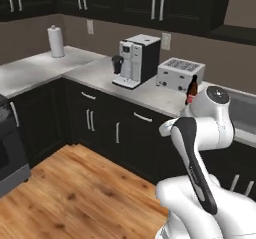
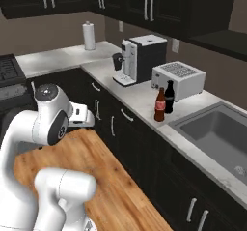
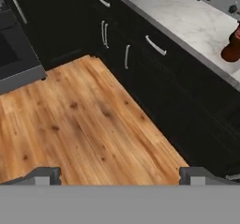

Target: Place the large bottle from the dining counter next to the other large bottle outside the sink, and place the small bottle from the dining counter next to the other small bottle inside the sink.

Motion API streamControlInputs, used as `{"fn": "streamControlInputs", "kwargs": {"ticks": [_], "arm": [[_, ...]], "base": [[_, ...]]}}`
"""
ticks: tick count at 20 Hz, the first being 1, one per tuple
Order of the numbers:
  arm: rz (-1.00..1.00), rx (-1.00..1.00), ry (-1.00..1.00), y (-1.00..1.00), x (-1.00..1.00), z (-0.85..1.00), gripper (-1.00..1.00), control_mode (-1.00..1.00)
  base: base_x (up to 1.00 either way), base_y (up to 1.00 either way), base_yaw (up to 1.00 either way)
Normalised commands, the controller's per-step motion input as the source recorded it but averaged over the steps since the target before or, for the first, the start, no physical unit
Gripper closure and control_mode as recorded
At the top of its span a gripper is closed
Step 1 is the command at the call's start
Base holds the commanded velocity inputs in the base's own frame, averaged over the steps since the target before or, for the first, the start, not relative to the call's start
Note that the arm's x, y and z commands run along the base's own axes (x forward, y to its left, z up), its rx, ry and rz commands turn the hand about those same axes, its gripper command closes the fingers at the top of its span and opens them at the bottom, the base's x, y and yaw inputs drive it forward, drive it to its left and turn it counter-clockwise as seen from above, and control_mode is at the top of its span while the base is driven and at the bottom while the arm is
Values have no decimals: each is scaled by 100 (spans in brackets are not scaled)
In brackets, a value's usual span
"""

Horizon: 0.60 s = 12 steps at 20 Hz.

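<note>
The large bottle, brown cola with a red label, stands upright on the marble worktop just left of the sink. Close behind it stands the other large bottle, near-black. In the left base view one bottle peeks out from behind my arm. My gripper is open, its fingertips wide apart with nothing between them, and it hangs over the wooden floor, well away from the worktop. At the right edge of the hand view a brown bottle base shows. The small bottle and the dining counter are out of view.
A coffee machine, a toaster and a paper towel roll stand along the worktop. Dark cabinets with handles run below it. A stove is at the left. Wooden floor lies under the hand.
</note>
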Motion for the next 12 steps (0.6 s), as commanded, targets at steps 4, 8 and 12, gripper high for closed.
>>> {"fn": "streamControlInputs", "kwargs": {"ticks": [4, 8, 12], "arm": [[0, 0, 0, 0, 0, 0, -100, 100], [0, 0, 0, 0, 0, 0, -100, 100], [0, 0, 0, 0, 0, 0, -100, 100]], "base": [[2, 49, 54], [3, 58, 59], [5, 71, 60]]}}
